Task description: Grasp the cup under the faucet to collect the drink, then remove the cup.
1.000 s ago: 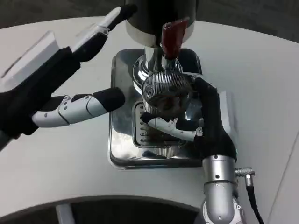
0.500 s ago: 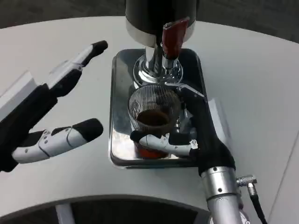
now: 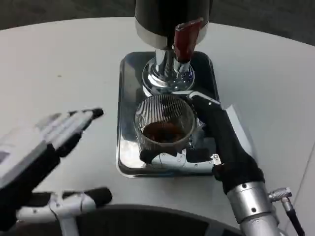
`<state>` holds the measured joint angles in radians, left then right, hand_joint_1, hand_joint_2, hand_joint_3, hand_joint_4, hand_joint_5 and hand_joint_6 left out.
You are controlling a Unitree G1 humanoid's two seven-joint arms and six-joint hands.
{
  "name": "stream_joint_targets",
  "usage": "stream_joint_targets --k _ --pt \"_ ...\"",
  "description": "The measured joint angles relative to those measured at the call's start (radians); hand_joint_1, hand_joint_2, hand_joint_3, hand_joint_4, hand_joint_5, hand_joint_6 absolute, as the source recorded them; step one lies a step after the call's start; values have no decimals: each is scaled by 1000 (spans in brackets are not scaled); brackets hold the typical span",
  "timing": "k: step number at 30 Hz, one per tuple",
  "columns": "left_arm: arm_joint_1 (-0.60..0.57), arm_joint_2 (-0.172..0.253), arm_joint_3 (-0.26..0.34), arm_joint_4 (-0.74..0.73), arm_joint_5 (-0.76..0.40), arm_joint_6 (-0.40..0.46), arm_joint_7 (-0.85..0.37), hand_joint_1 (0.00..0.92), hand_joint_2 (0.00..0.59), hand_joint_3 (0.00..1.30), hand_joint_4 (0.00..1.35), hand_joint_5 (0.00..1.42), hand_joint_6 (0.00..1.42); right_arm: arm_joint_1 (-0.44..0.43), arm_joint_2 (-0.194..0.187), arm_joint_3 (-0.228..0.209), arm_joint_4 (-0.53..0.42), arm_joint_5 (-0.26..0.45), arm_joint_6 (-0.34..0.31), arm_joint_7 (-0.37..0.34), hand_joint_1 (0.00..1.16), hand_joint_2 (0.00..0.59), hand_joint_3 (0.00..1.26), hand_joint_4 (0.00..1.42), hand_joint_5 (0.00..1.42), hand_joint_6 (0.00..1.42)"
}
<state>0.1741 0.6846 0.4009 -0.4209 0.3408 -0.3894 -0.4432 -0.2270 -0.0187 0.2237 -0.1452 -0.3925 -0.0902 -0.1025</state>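
Holding a dark brown drink, the ribbed glass cup [image 3: 164, 123] stands over the shiny metal drip tray [image 3: 129, 98], in front of the dispenser's chrome faucet [image 3: 167, 73] with its red lever [image 3: 185, 38]. My right robot hand [image 3: 211, 142] is clamped around the cup, thumb across its near side and fingers along its right side. My left robot hand [image 3: 44, 162] hovers over the white desk [image 3: 64, 69] well left of the tray, fingers apart and holding nothing.

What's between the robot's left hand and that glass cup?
In the head view, bare white table and the metal tray's left edge separate the left robot hand and the cup.
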Motion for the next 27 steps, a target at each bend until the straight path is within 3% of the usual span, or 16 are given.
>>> stream_joint_targets --k 5,12,18,27 --pt "69 -25 -30 -87 138 58 1 0 85 0 0 0 0 19 -22 6 -102 36 27 100 1123 61 769 926 1031 1423" --pt "138 -67 -19 -159 218 67 50 0 75 0 0 0 0 52 -45 7 -215 95 67 206 1123 61 771 934 1033 1424" --pt "222 -141 22 -162 217 -76 213 0 75 0 0 0 0 124 -80 8 -357 138 107 283 1123 61 774 937 1033 1424" --pt "312 -211 16 -247 277 -59 221 0 70 0 0 0 0 236 -129 -1 -501 189 148 352 1123 61 783 937 1033 1424"
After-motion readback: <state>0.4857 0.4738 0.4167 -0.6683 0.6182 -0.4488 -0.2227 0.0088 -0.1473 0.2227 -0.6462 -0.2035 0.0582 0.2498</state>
